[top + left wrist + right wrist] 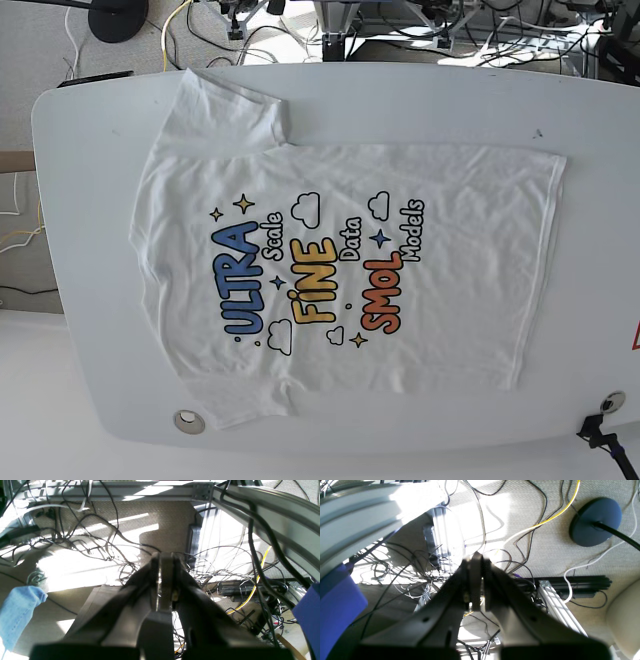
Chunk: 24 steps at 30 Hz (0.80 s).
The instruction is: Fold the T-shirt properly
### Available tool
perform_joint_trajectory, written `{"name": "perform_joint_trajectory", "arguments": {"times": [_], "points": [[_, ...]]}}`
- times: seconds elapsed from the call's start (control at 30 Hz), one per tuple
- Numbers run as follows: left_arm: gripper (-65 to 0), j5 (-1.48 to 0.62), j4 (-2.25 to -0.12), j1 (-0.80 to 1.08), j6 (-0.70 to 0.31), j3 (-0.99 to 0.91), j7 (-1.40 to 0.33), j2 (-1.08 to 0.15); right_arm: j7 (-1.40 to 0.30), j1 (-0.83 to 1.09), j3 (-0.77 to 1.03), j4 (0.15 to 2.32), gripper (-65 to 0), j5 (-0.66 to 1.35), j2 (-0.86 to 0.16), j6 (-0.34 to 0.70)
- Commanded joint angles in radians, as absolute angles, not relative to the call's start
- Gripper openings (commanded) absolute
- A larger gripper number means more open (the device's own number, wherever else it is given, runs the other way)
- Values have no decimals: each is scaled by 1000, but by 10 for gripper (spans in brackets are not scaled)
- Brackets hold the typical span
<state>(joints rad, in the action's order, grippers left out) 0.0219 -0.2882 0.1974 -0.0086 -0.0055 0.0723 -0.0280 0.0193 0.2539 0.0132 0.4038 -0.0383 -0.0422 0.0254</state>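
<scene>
The T-shirt [340, 270] lies flat, print up, mid-counter [420, 105], collar toward its left edge. Left end effector [166, 562] and right end effector [475, 562] are both closed, empty, over floor cables [100, 542].

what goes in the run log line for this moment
T-shirt: flat, print up, unfolded | left gripper: shut, empty | right gripper: shut, empty | table

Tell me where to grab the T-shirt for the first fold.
Probably pinch the T-shirt at its far sleeve and the far hem corner, coming straight down from above. It lies flat, print up, so only the edges give the closed grippers something to lift.
</scene>
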Motion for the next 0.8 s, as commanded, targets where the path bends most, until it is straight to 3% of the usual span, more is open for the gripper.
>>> {"name": "perform_joint_trajectory", "arguments": {"times": [0.0,0.13,0.27,0.3,0.37,0.47,0.67,0.77], "points": [[-647,21,-335,240,-12,-7,71,-48,25,289,16,481,-646,-36,-50,21],[-647,19,-499,364,-19,-7,70,-67,25,410,18,636,-644,-28,-68,21],[-642,15,-662,489,-127,-19,70,-84,25,544,19,819,-642,-28,-71,21],[-617,15,-704,522,-142,-36,70,-90,25,581,19,866,-641,-28,-71,21],[-503,15,-779,582,-160,-73,70,-91,24,645,19,958,-636,-28,-71,24],[-344,15,-894,676,-176,-101,70,-91,16,740,16,1081,-539,-35,-71,24],[-333,15,-1153,849,-240,-142,70,-91,19,889,13,1297,-254,-36,-68,25],[-330,15,-1273,938,-240,-142,70,-88,19,957,12,1408,-231,-36,-70,27]]}}
